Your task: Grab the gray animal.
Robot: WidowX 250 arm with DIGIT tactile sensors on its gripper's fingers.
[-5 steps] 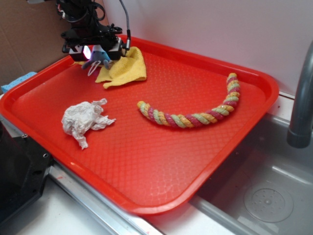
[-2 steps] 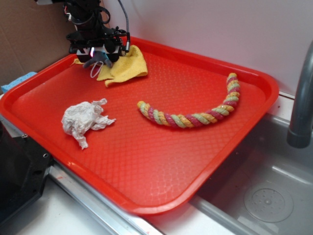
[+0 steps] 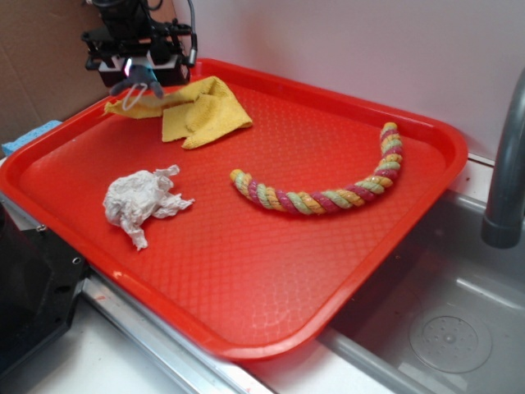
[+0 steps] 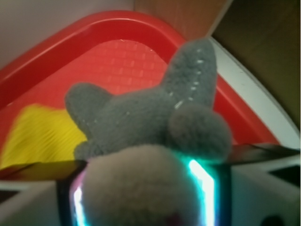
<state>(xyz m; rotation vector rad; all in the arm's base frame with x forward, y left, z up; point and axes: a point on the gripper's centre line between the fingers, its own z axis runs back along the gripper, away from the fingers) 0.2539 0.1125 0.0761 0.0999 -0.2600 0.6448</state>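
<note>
**Mouse in the claw, lifted over the tray's far-left corner**

I read the gripper (image 3: pixel 138 75) as clenched on the gray animal (image 3: pixel 137 80): in the wrist view the plush fills the frame, its pale head wedged between the two lit finger edges, gray body and ears sticking out ahead. From outside, it hangs just under the claw, above the far-left corner of the red tray (image 3: pixel 271 271), thin pale string limbs dangling free. I judge the grab made; the toy looks clear of the tray floor, though I cannot tell for sure.

Relative to the tray:
- yellow cloth (image 3: pixel 193 111), soft, folded and rumpled, at the far-left, just beside the mouse.
- crumpled white paper (image 3: pixel 141 201), near the left rim.
- twisted rope (image 3: pixel 328 185), curved, pink-yellow-green strands, right of centre.

Tray floor is hard plastic, finely diamond-textured. Mouse is fuzzy fleece with stitched seams.
</note>
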